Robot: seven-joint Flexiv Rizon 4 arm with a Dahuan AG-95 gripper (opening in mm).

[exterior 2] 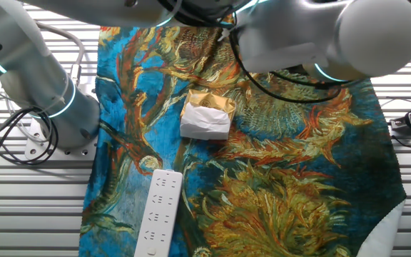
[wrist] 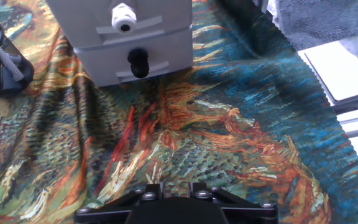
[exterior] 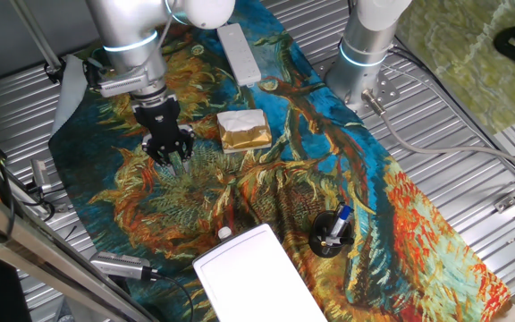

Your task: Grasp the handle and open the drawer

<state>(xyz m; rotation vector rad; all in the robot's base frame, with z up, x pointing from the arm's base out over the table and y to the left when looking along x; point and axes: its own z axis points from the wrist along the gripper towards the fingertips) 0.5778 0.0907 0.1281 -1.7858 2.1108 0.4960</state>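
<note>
Black mount of the claw [exterior: 172,159] fills the bottom edge of the hand view, and two fingertips show there. In the fixed view from the side the fingers point down, well above the painted cloth [exterior: 401,224], but I cannot tell whether they are spread or closed. They hold nothing.

Up at the top of the hand view sits the white box [wrist: 98,56], front face towards the camera. The drawer [wrist: 160,15] looks fully pushed in, with its small round white handle [wrist: 124,26] at the top centre. A second, dark knob [wrist: 138,62] sits on the front below it. The black pen holder [wrist: 2,62] is at upper left.

In the side view the claw is at left centre, and the box is at the bottom edge, well apart. The white-and-gold block [exterior: 243,130] lies off to the right.

So this looks like the approach step, with nothing grasped yet. Next, the claw should travel across the desk [exterior: 472,116] towards the box, line up on the white handle rather than the dark one, close on it and pull straight back.
</note>
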